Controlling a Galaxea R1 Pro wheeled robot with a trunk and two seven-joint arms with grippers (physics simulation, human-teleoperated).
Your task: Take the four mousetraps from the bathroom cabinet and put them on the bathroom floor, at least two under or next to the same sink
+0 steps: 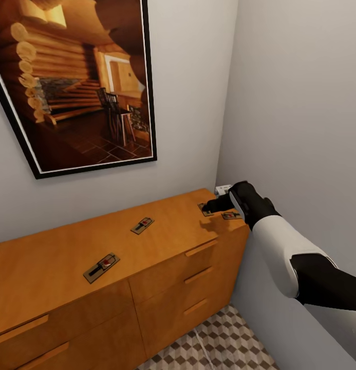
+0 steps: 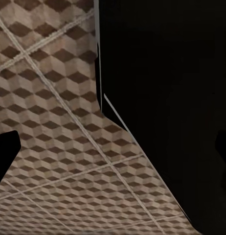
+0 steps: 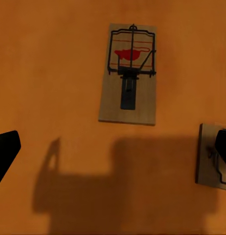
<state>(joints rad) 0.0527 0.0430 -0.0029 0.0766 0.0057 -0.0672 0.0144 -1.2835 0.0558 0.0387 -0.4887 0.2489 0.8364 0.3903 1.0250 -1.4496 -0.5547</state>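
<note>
Right gripper (image 1: 211, 206) hovers above the cabinet (image 1: 162, 241) top at its far right end, near the wall corner. In the right wrist view its two fingertips (image 3: 5, 154) sit wide apart at the frame edges with nothing between them, so jaws spread, holding nothing.

Key relation: one mousetrap (image 3: 128, 76) lies flat on the orange wood ahead of the gripper, beyond the fingertips and between their lines, not yet bracketed. Its long axis runs along the reach direction, red spot and wire bail at the far end, plain board end nearest the gripper. Judgement: the fingers would close across the short width, so the gripper needs to go forward and down, little or no wrist turn.

A second mousetrap (image 3: 213, 155) sits just beside one fingertip, partly hidden by it; touching or not, can't tell.

Farther from the right gripper, along the cabinet top: a third mousetrap (image 1: 142, 225) mid-top, and a fourth mousetrap (image 1: 101, 267) farther left, near the front edge. All four are on the cabinet, none on the bathroom floor (image 1: 219, 341).

Right arm is clearly nearer. The left wrist camera looks down at floor tiles (image 2: 54, 147) with one dark finger (image 2: 5, 156) at the frame edge; whether the left jaws are spread or closed can't be told.
</note>
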